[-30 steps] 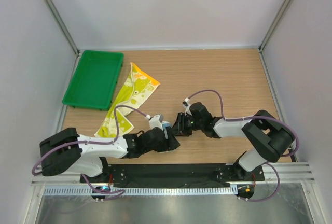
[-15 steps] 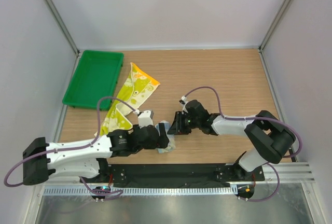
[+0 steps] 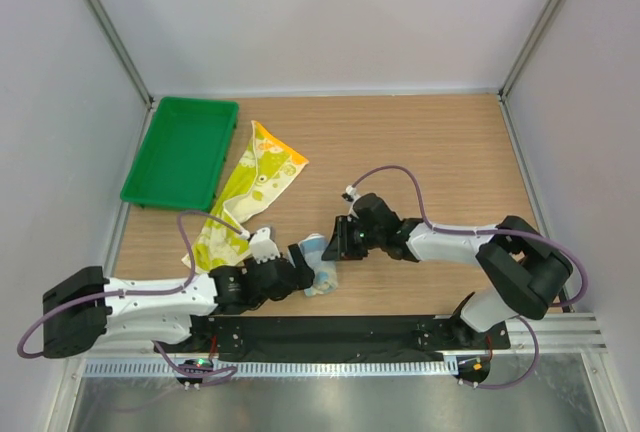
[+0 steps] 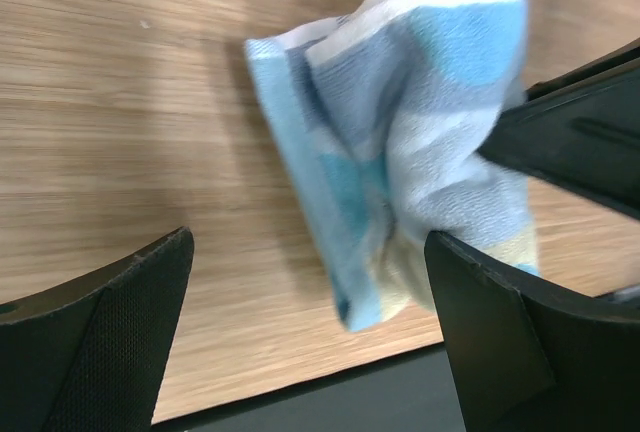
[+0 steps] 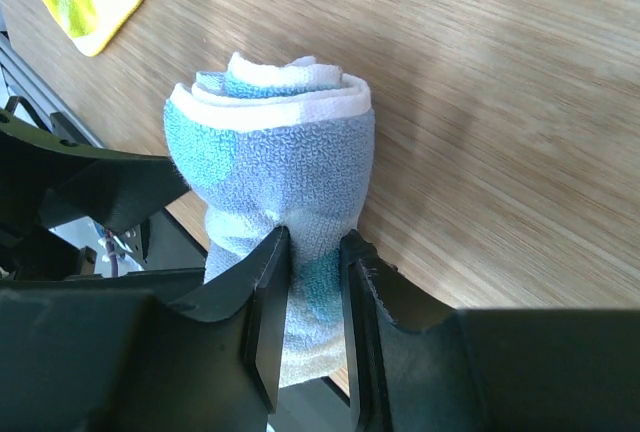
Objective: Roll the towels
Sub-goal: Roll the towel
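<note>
The blue towel (image 5: 272, 164) is rolled tight, white-edged spiral end showing.

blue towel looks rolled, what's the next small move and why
Probably open the right fingers and let the blue towel rest on the table: it is already a tight roll pinched between them, the left fingers stand wide open beside it, and the yellow-green towel lies unrolled.

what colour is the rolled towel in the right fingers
The rolled towel is light blue with brighter blue patches and white edges; clearest in the right wrist view.
</note>
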Motion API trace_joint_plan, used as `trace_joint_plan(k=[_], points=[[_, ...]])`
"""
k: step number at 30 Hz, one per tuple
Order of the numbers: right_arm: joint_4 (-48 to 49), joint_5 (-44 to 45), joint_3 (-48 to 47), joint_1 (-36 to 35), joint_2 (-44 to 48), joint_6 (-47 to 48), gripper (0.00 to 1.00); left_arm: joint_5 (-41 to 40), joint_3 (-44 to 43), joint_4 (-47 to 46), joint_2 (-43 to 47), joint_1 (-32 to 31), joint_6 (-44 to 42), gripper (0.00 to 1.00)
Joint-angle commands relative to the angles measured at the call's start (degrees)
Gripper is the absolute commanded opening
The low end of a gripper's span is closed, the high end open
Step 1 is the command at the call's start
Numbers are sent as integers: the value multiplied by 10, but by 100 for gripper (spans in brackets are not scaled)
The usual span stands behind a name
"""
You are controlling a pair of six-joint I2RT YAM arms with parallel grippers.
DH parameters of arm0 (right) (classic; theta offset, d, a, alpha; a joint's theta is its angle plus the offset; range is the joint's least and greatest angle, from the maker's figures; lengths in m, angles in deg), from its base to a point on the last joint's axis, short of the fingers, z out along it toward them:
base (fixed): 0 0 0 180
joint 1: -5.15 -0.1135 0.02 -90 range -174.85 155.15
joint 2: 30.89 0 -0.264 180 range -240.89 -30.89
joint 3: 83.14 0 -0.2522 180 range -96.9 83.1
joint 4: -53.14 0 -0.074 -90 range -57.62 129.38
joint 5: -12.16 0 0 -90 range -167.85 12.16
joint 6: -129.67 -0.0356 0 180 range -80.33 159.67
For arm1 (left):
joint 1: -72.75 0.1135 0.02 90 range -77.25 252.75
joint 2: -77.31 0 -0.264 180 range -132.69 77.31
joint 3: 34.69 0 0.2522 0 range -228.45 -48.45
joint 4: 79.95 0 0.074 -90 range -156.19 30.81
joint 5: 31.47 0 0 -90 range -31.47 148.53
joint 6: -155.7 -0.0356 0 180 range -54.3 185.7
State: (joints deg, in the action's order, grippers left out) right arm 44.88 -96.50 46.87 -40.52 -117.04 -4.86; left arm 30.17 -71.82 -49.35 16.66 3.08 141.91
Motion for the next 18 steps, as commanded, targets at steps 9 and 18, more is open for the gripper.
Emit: trace_joint_plan(k=[9,18], points=[[14,9,-18,-16,0,-6,32,-39,116,-181,82,1,58,98],[11,14,-26,-24,-2,-9,32,-47,132,-223,83,1,51,98]])
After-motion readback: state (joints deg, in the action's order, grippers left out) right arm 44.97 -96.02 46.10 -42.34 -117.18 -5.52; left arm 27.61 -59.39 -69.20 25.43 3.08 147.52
